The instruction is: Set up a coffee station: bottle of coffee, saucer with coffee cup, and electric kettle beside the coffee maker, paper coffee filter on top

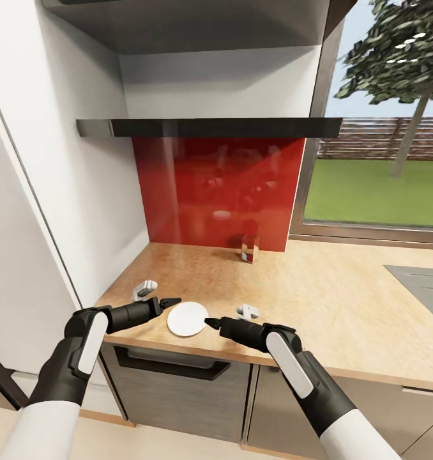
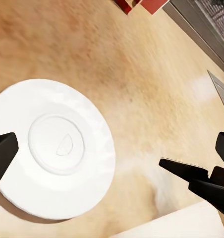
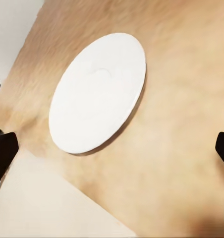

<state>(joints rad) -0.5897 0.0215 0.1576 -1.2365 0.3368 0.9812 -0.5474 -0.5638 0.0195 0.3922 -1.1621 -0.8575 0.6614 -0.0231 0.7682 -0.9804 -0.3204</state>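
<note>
Near the counter's (image 1: 319,287) front edge lay the saucer (image 1: 187,319), flat and bare, presumably awaiting the cup. Flanking it: left pincer (image 1: 172,300), right pincer (image 1: 210,321), both with fingers apart, empty. Behind, by the red backsplash (image 1: 216,191), stood a carton (image 1: 249,248).

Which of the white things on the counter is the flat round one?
The saucer, lying between the two grippers at the counter's front edge. The white things on either side of it, one and another, are small and lumpy, not flat.
</note>
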